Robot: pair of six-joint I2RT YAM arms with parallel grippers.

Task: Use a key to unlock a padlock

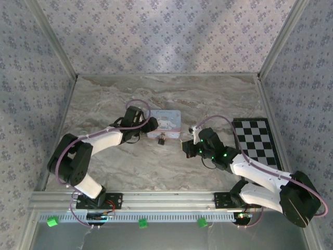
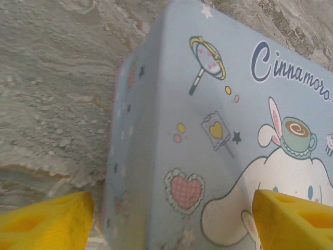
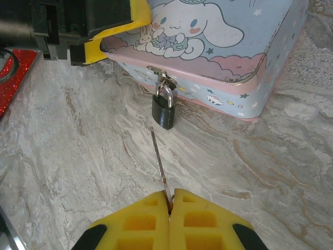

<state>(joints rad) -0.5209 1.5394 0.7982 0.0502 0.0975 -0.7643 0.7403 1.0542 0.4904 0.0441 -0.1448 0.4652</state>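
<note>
Marble-look table [image 1: 156, 166], grey and tan veins. Pale-blue cartoon tin [image 1: 164, 125] about mid-table, lid up, pink band round the rim.

Padlock [image 3: 163, 111]: small dark block, pale metal shackle. Hooked through the clasp on the tin's near wall; body down on the table, touching or nearly touching it, just in front of the tin. Seen from above as a tiny dark speck [image 1: 162, 139] at the tin's near edge.

Left end effector [image 2: 171, 216]: at the tin's left end, yellow fingers [image 2: 52, 221] spread wide apart. One finger off the tin's side over the table, the other over the lid by the cartoon rabbit. From the right wrist, one yellow finger lying on or just above the lid's edge; contact not clear. No firm grip made out.

Right end effector [image 3: 169, 200]: to the right of the padlock and slightly nearer, low over the table, fingers pressed together on the key [image 3: 158, 156]. Thin metal blade sticking straight out from between the pads, aimed toward the padlock. Tip still well to the right of the padlock, clear gap visible, not inserted.

Black-and-white checker mat [image 1: 255, 140] at the table's right edge, well apart from the tin.
</note>
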